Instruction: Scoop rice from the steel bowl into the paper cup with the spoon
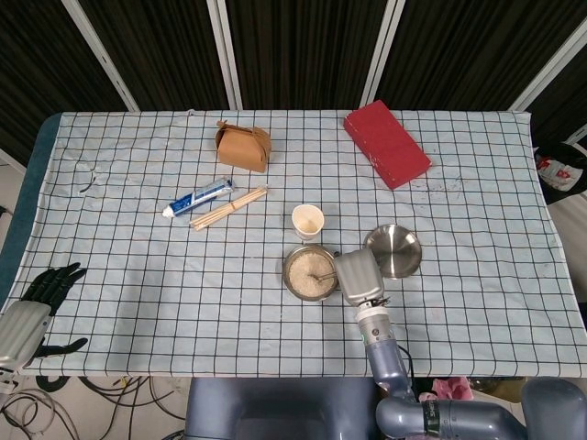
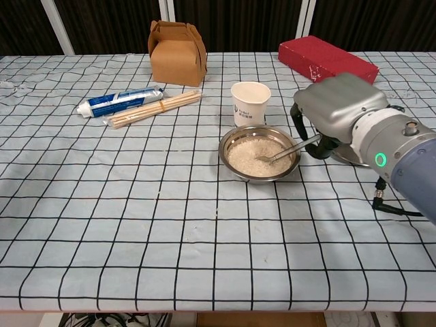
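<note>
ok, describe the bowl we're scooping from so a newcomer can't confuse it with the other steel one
On the checked tablecloth, find the white paper cup near the middle. The steel bowl sits just in front of it, toward the robot, left of the right hand. Unlike the empty steel dish to its right, it is full of white rice and has the spoon in it.

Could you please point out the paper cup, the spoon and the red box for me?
paper cup (image 2: 250, 103), chest view, on its front wall.
spoon (image 2: 285, 152), chest view, on its handle above the rice.
red box (image 1: 386, 144), head view, on its top face.
</note>
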Motion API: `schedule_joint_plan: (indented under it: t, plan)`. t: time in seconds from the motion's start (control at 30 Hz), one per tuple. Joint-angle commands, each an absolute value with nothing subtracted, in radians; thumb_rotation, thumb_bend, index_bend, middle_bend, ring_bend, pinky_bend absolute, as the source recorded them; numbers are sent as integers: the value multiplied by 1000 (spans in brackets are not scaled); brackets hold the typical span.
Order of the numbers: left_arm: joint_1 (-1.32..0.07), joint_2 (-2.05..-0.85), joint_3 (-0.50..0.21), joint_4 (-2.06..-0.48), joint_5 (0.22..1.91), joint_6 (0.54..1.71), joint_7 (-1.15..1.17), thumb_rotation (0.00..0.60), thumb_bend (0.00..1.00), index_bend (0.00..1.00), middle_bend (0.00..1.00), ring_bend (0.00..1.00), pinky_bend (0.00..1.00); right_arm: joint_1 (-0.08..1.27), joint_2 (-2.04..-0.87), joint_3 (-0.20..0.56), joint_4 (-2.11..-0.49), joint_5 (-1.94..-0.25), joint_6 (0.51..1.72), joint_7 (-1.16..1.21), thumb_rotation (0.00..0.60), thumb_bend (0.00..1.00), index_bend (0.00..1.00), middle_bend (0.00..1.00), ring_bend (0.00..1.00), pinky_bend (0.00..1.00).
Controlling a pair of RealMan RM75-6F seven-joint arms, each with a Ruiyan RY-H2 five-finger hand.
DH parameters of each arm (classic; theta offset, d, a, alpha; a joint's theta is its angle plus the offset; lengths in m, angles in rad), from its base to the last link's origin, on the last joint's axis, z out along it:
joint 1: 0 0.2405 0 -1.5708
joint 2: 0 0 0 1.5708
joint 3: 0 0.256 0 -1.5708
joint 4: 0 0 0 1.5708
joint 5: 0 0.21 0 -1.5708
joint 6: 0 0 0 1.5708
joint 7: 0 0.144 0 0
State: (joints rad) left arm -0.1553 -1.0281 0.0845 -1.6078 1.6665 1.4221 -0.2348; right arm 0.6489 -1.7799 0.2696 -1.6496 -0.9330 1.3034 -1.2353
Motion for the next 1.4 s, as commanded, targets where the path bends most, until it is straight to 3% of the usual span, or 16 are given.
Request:
schedule_joint_plan:
  t: [0.03, 0.73, 1.4]
  plan:
    - [-155, -1028, 84, -1608, 1667, 1422, -236, 600, 20, 0, 0, 0, 0, 652, -1782, 282, -1668, -905, 1315, -1225, 600, 479, 669, 1000, 1000, 1000]
    - [-155, -1029, 85, -1607, 1669, 1424, -236, 600, 20, 0, 0, 0, 0, 681, -1771, 314, -1739, -802, 1375, -1209, 600, 479, 672, 1000, 1000, 1000]
    - [-153, -1029, 85, -1607, 1669, 1425, -235, 600, 20, 0, 0, 0, 0, 708, -1759, 393, -1852, -584, 1462, -1210, 600, 479, 672, 1000, 1000, 1000]
